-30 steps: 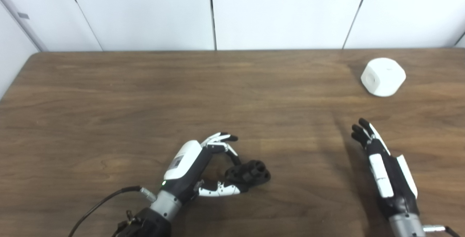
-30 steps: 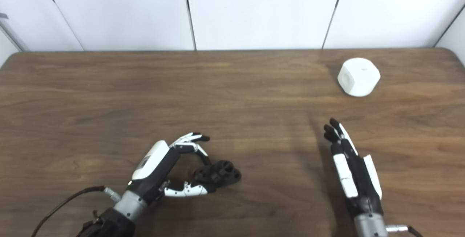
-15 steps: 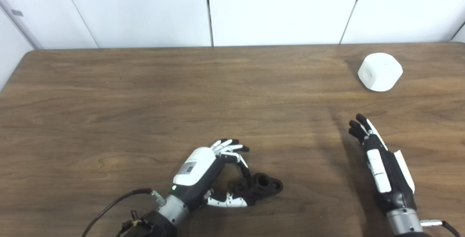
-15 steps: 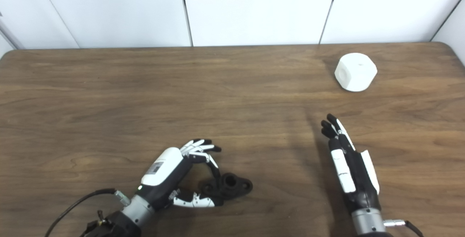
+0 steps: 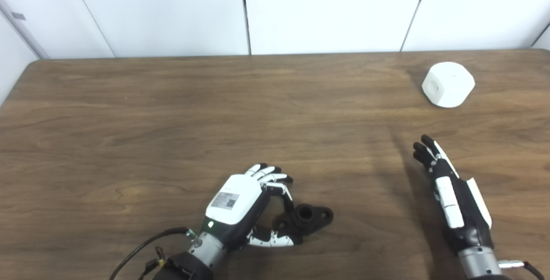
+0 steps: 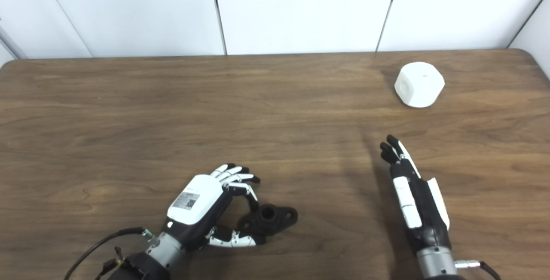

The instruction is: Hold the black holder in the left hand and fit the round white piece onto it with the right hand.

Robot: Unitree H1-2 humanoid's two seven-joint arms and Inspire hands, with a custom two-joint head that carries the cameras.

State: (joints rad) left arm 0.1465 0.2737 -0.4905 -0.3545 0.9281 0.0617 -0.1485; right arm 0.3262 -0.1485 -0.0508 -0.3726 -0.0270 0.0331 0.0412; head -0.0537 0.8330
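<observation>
The black holder (image 5: pixel 307 217) lies on the wooden table (image 5: pixel 172 121) near the front, its round hole facing up. My left hand (image 5: pixel 247 207) is palm down beside it, with fingers and thumb closed on the holder's left end. The round white piece (image 5: pixel 448 84) sits at the far right of the table, untouched; it also shows in the right eye view (image 6: pixel 419 84). My right hand (image 5: pixel 449 192) is open and empty, with fingers straight and pointing away, well short of the white piece.
A white panelled wall (image 5: pixel 326 9) stands behind the table's far edge. A black cable (image 5: pixel 137 250) trails from my left wrist at the front edge.
My left hand has rolled palm down and opened slightly on the holder, which has turned so its hole faces up. My right hand has hardly moved. The camera shifted slightly.
</observation>
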